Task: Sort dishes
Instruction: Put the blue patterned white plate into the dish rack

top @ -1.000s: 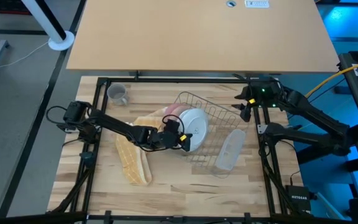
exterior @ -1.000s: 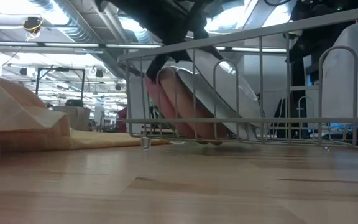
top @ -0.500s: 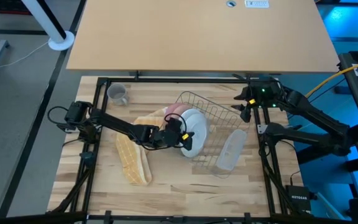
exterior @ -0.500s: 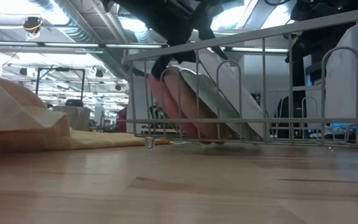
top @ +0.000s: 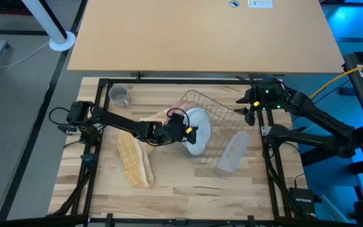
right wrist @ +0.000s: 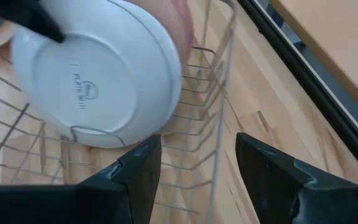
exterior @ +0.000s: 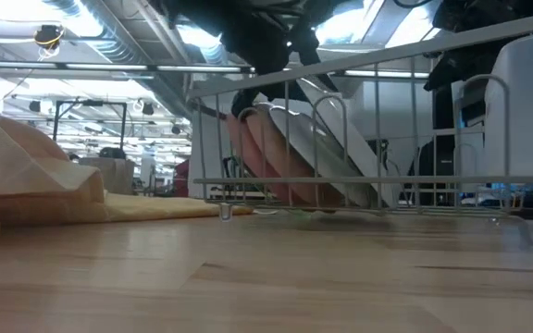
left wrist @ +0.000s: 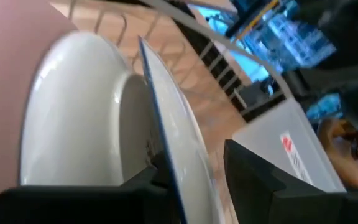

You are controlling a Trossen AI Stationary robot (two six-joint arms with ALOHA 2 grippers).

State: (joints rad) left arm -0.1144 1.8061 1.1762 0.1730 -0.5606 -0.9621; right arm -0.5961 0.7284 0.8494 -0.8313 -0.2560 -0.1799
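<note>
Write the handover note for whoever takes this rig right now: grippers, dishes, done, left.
Left gripper: letting go of the white plate's rim, leaving it tilted on edge inside the wire rack.
Right gripper: open, waiting at the rack's far right corner, holding nothing.
Dishes: a pink dish and a white bowl stand on edge in the rack behind the plate. The grey mug sits on the table at far left, outside the rack.
Done: pink dish and bowl racked.
Left: seat and release the plate; rack the mug.
</note>
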